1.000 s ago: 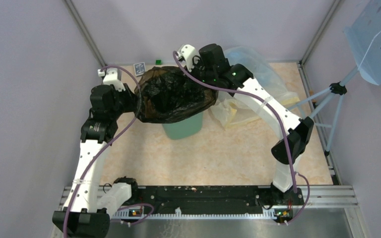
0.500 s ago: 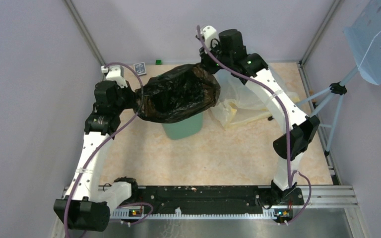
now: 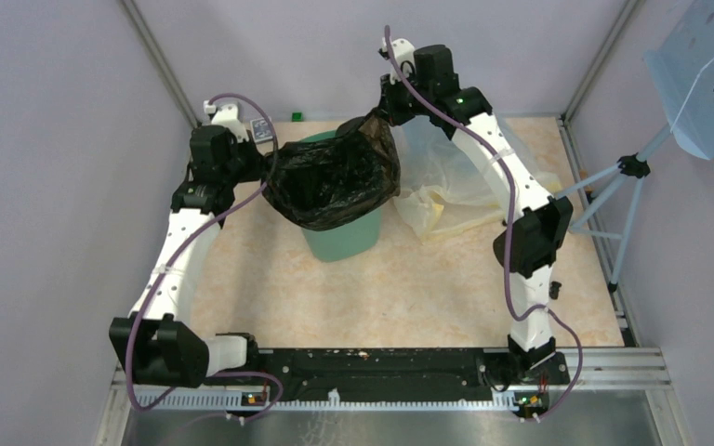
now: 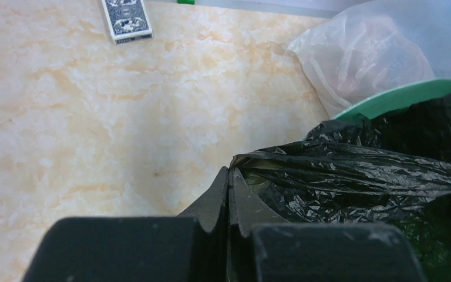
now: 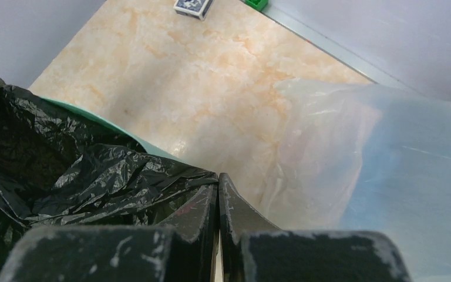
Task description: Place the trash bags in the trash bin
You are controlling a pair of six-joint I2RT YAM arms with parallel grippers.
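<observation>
The black trash bag (image 3: 335,177) hangs spread open in the upper middle of the top view, sagging over the mouth of the green bin (image 3: 346,240), whose far rim shows behind it. The left gripper (image 4: 229,179) is pinched tight on the bag's left edge and the right gripper (image 5: 218,183) on its upper-right edge. I judge both should lower together, centring the bag's belly inside the rim before letting go, away from the translucent bag (image 3: 446,172) at right.
</observation>
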